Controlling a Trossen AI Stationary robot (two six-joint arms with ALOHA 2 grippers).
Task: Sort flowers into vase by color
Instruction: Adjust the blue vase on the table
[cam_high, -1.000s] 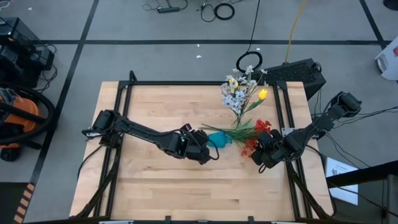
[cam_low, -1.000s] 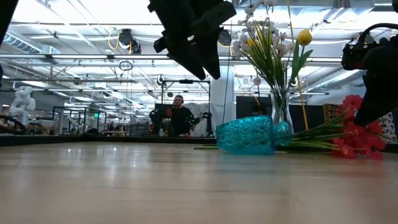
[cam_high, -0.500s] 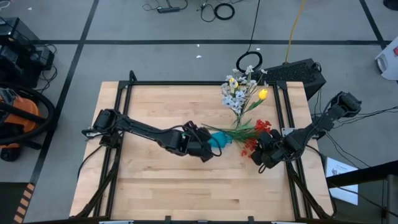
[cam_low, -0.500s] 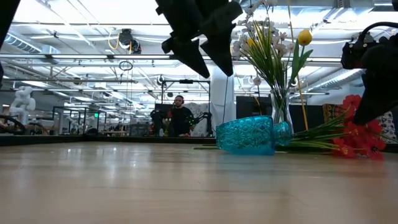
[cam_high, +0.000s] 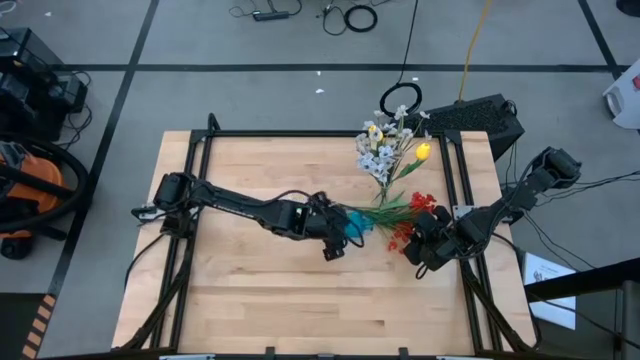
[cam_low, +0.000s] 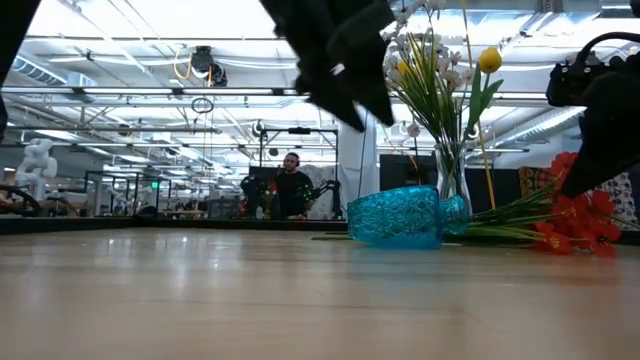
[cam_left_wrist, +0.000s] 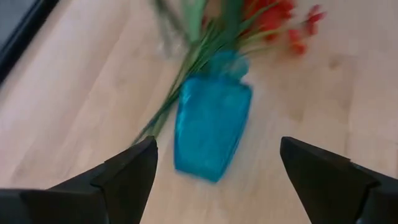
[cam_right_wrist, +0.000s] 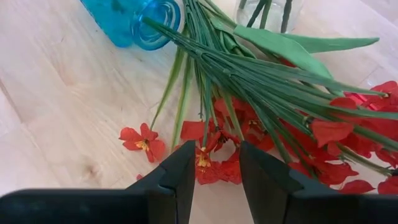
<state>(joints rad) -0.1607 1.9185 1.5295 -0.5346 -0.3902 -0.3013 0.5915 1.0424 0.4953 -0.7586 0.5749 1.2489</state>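
Note:
A blue glass vase lies on its side on the wooden table, also seen in the low view. Green stems of the red flowers lie on the table beside it and across its neck. A clear vase stands upright behind it, holding whitish sprigs and a yellow tulip. My left gripper hovers open above the blue vase, one finger on either side of it, without touching. Over the red blossoms my right gripper hangs open, with a narrow gap and nothing between its fingers.
A black box sits at the table's far right corner. Metal rails run along the table's edges. Bare wood stretches over the left and near parts. A person sits far off in the room behind.
My left gripper has moved toward the table's right edge, over the blue vase, rolling as it went, and has opened. The vases, the flowers and my right gripper have stayed where they were.

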